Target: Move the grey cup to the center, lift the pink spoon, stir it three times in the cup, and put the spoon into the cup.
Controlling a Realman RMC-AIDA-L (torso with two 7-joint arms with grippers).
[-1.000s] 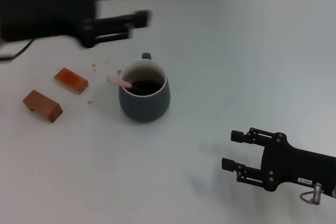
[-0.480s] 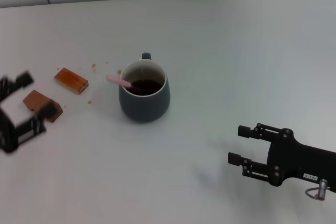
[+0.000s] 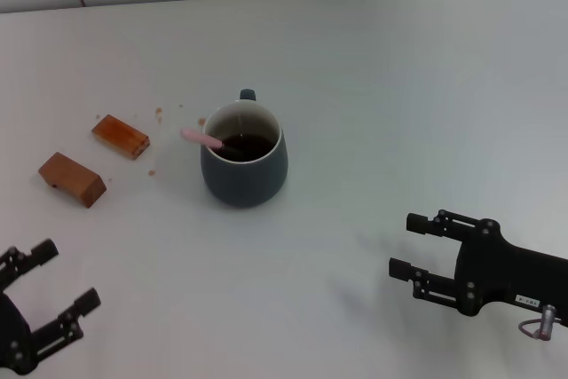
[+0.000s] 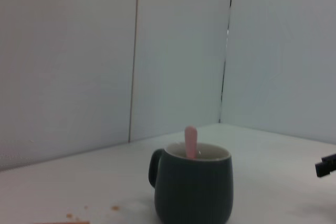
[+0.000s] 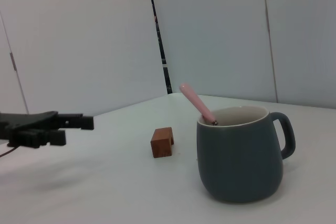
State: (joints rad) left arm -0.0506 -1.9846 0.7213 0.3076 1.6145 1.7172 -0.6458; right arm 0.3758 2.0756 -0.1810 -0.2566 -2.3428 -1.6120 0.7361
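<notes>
The left gripper (image 3: 49, 301) hangs low at the near left of the table (image 3: 426, 86), fingers spread and holding nothing, well apart from everything else. The right gripper (image 3: 415, 246) sits at the near right, its two fingers also parted and empty, pointing toward the middle of the table.

Between the two, farther back, stands the cup (image 3: 244, 163), upright near the table's centre, its handle turned away toward the far wall. It holds a dark liquid. The spoon (image 3: 202, 138) rests inside it, bowl down in the liquid, the pink handle leaning out over the rim on the robot's left.

Left of the cup lie two brown blocks: the far block (image 3: 120, 136) nearer the cup, the near block (image 3: 71, 179) just beyond it. A few crumbs (image 3: 159, 114) dot the table between the blocks and the cup.
</notes>
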